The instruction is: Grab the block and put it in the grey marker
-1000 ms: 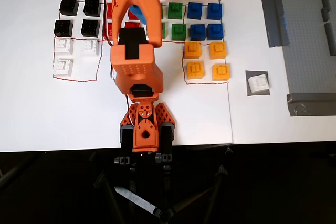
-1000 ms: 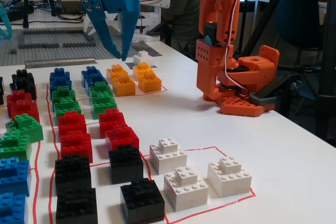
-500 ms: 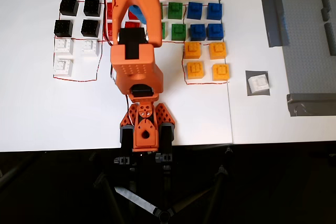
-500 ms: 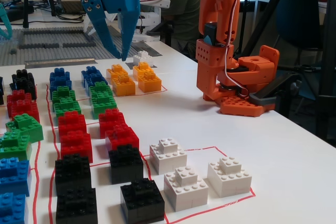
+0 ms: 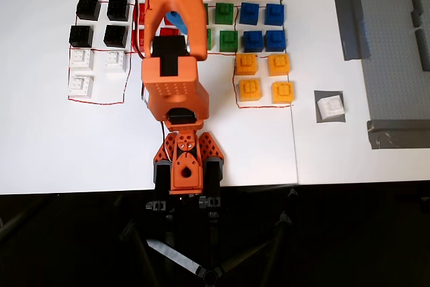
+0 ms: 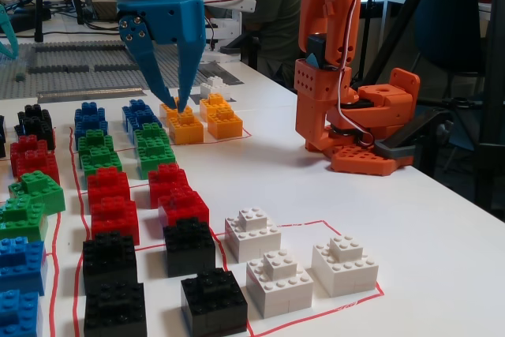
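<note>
Raised and empty above the red bricks (image 6: pixel 167 195), blue gripper (image 6: pixel 172 105) with fingers closed, seemingly finished, since the block (image 5: pixel 331 106) sits on the grey marker (image 5: pixel 322 118), well away from the tips beyond the orange-yellow bricks (image 5: pixel 264 77)

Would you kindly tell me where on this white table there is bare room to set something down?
In the overhead view, the white tabletop is bare left of the orange arm base, below the white toy bricks. Another free patch lies below the orange-yellow bricks, left of the grey tape square bearing a white brick. The coloured brick rows above are crowded.
</note>
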`<act>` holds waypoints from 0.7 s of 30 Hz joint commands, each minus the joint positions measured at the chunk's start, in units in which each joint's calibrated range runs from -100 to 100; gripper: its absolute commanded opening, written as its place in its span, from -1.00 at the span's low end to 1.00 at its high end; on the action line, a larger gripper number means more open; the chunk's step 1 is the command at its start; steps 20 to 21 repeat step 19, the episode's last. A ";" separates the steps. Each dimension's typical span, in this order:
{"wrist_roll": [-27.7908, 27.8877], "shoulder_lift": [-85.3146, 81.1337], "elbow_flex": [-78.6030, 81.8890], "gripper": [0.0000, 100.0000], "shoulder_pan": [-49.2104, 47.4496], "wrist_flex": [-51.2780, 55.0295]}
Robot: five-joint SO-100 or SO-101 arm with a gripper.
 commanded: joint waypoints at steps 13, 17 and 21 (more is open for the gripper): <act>-0.29 0.85 -8.70 -1.00 0.60 -0.10; -0.29 1.54 -9.79 -1.00 0.35 0.39; -0.29 1.97 -10.33 -1.00 0.35 0.63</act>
